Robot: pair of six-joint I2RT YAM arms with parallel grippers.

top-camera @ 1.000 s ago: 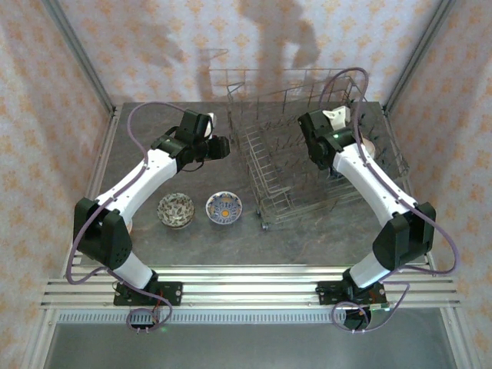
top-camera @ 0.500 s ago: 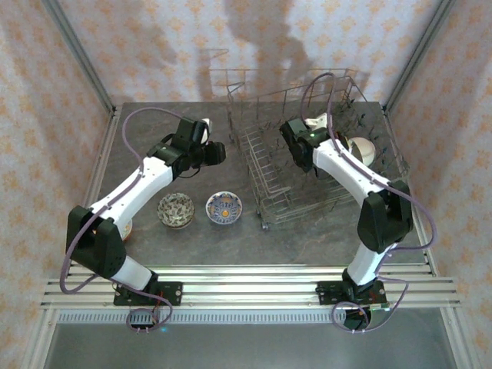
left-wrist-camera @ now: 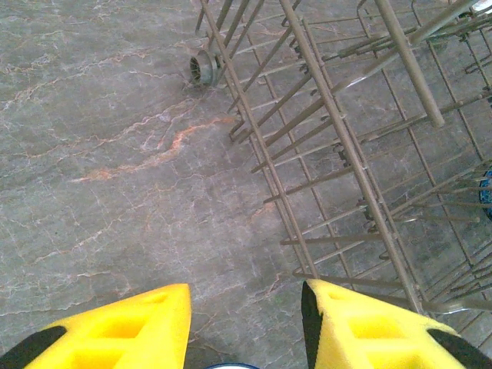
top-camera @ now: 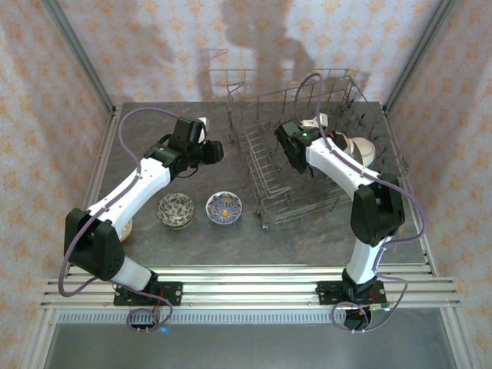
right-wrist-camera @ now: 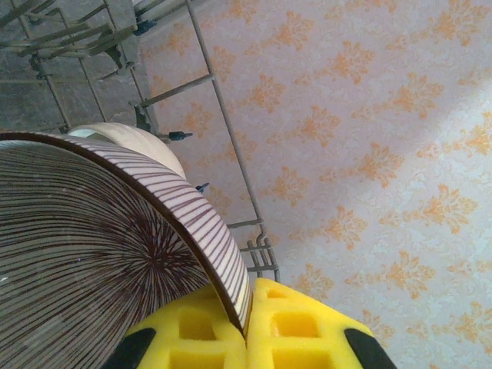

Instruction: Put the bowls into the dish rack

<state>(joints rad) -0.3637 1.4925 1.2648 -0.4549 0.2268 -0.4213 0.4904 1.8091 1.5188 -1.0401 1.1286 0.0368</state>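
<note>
Pink-patterned bowl [top-camera: 175, 209] and blue-and-white bowl [top-camera: 224, 207] sit on table [top-camera: 307, 231], behind left gripper [left-wrist-camera: 246, 323], toward its base. Left gripper's fingers are partly open with nothing between them, over bare table. Dish rack [left-wrist-camera: 338, 154] is just ahead to its right. Right gripper [right-wrist-camera: 246, 311] pinches rim of striped bowl [right-wrist-camera: 92, 254] over the rack. Cream bowl [right-wrist-camera: 146, 142] stands just beyond it.

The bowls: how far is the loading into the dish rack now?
Done: a cream bowl sits in the dish rack. In hand: the right gripper pinches a striped bowl. Remaining: a pink-patterned bowl, a blue-and-white bowl and a third bowl on the table; the left gripper is open.
</note>
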